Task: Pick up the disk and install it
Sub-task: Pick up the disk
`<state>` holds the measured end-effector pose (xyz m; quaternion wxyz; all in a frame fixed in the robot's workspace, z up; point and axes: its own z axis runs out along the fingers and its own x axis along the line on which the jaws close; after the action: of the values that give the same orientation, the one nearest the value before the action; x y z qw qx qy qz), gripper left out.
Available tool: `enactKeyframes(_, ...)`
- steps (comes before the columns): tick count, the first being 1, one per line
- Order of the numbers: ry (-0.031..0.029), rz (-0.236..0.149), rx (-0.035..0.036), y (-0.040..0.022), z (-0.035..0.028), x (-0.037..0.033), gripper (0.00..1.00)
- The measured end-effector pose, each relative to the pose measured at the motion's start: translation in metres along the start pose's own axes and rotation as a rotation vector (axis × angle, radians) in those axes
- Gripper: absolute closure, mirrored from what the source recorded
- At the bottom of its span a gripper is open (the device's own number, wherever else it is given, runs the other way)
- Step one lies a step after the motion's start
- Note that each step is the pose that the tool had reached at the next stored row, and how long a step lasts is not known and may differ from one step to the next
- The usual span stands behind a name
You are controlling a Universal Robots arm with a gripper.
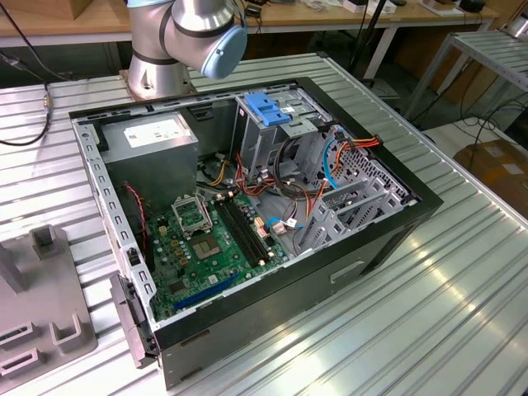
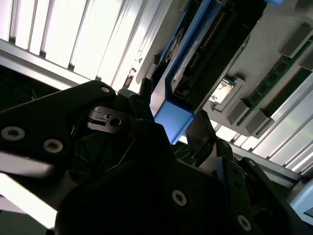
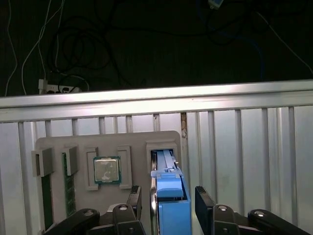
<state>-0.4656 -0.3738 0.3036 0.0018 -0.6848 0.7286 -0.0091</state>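
Observation:
The disk (image 3: pixel 169 196) stands on edge in a slot of a grey parts tray (image 3: pixel 51 142), with its light-blue carrier rail facing the camera in the first wrist view. In both wrist views my gripper (image 3: pixel 168 203) straddles it with one black finger (image 3: pixel 135 199) on each side. A thin gap shows between each finger and the disk, so the gripper is open. In the second wrist view the blue end of the disk (image 2: pixel 175 120) sits right at the finger (image 2: pixel 201 134). The open computer case (image 1: pixel 247 206) with its metal drive cage (image 1: pixel 276 132) shows in the exterior view.
The tray also holds a processor chip (image 3: pixel 106 170) and memory sticks (image 3: pixel 68 188). It lies on a ribbed metal table (image 3: pixel 244 147) near the table's edge. In the exterior view, loose cables (image 1: pixel 330 165) hang beside the cage and the arm's base (image 1: pixel 181 41) stands behind the case.

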Motion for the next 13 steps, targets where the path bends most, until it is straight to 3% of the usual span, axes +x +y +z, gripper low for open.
enactKeyframes(5, -0.0002, 0.004, 0.0003, -0.0001, 0.0003, 0.0009, 0.44)
enactKeyframes(13, 0.0006, 0.047, -0.0003, 0.0000, 0.0005, 0.0004, 0.44)
